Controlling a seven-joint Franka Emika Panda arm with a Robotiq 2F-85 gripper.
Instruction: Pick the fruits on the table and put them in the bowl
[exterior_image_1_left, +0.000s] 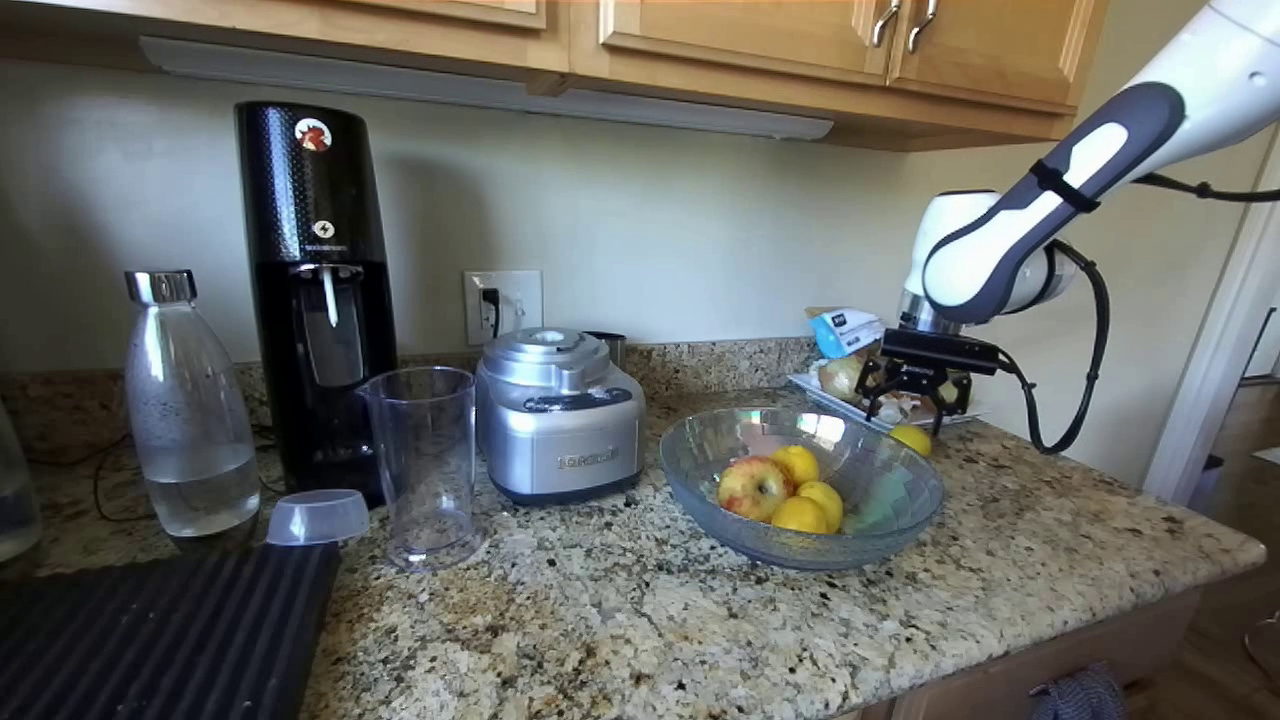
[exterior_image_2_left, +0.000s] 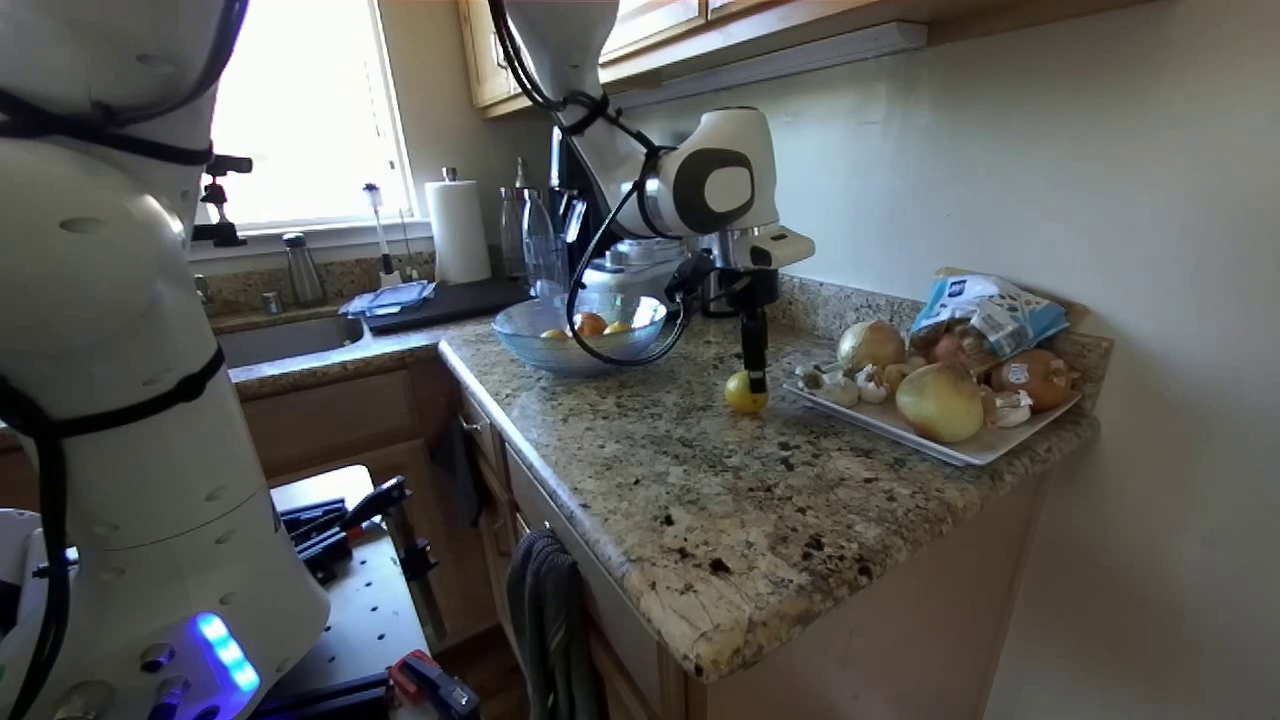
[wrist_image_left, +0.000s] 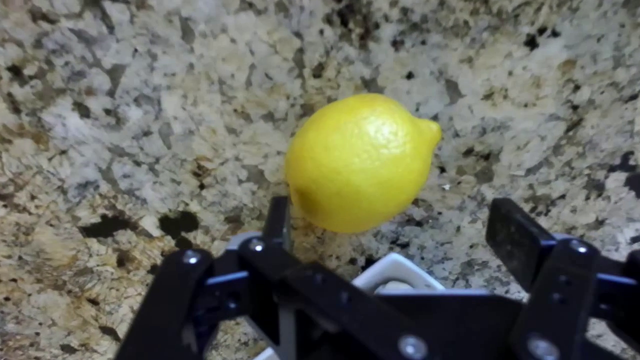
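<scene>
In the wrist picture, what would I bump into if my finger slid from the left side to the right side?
One black robot fingertip, the yellow lemon, the opposite black robot fingertip. The corner of the white tray sits below the lemon in the picture, so its place in line is unclear.

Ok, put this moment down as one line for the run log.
gripper: open, near lemon | lemon: on countertop, ungripped | bowl: apple, yellow fruits inside | next: probably grip lemon
</scene>
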